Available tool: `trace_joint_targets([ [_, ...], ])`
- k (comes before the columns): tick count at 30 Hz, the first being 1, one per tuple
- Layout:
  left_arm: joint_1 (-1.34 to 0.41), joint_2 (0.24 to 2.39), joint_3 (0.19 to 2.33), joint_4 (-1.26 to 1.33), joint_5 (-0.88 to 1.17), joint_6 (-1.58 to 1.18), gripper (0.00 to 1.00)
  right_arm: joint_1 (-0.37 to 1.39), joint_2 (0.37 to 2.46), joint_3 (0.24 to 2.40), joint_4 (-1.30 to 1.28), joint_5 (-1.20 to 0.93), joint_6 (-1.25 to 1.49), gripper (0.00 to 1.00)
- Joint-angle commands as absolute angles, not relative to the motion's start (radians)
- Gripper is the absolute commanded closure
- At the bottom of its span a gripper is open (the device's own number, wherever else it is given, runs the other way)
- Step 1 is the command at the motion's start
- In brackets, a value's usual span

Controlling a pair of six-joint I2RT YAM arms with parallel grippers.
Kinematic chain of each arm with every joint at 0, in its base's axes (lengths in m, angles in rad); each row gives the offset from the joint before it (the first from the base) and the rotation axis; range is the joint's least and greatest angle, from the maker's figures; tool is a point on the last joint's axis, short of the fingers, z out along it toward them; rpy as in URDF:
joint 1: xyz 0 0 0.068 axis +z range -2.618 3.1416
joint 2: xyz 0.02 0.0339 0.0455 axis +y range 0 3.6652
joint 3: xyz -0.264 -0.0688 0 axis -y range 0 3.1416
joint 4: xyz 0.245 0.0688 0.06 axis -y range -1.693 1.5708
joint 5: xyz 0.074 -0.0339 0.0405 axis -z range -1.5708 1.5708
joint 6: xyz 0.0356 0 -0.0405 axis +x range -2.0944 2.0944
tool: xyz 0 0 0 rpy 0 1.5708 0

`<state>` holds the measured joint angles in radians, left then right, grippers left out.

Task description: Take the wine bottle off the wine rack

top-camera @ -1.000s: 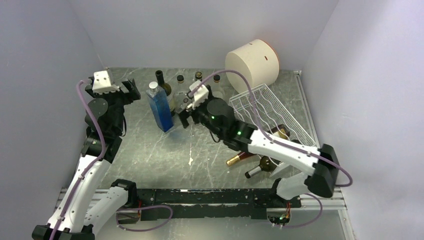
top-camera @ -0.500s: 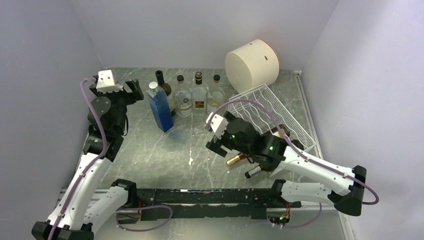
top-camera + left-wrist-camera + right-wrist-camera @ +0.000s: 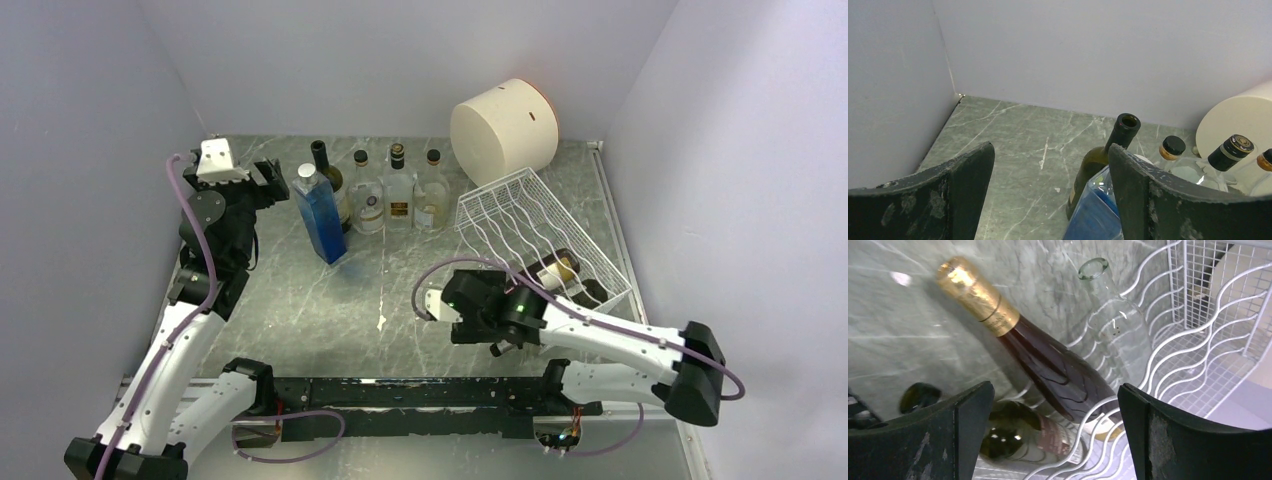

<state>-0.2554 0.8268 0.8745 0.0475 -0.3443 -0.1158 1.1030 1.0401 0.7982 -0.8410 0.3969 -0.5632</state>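
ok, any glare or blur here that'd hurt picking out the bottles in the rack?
Top external: even soft light, sharp, but the right arm covers much of the bottles by the wine rack. Right wrist: sheen on the gold-foil bottle; the clear bottle is low-contrast against marble and white wire; the dark bottle nearest the lens looks soft. Left wrist: crisp, no glare.

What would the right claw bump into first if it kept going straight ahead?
Probably the dark bottle with the gold foil top, lying in the white wire wine rack, straight ahead of the open right claw. The green bottle beside it looks close too, so depth is unclear.
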Motion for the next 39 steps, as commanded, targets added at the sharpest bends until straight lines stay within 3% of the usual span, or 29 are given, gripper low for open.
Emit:
trace_joint_targets([
  [1, -0.259, 0.822, 0.899, 0.050, -0.333, -0.109, 0.12, 1.102, 1.138, 0.769, -0.695, 0.575, -0.715, 0.00],
  [16, -0.258, 0.794, 0.899, 0.052, -0.342, -0.111, 0.12, 0.962, 1.522, 0.859, -0.427, 0.615, -0.879, 0.09],
  [29, -0.258, 0.792, 0.904, 0.048, -0.341, -0.112, 0.12, 0.889, 1.655, 0.794, -0.240, 0.654, -0.980, 0.14],
  [36, -0.258, 0.794, 0.902, 0.049, -0.345, -0.112, 0.12, 0.887, 1.696, 0.771, -0.195, 0.645, -0.987, 0.22],
  [39, -0.258, 0.796, 0.904, 0.047, -0.338, -0.113, 0.12, 0.886, 1.701, 0.774, -0.186, 0.641, -0.979, 0.31],
])
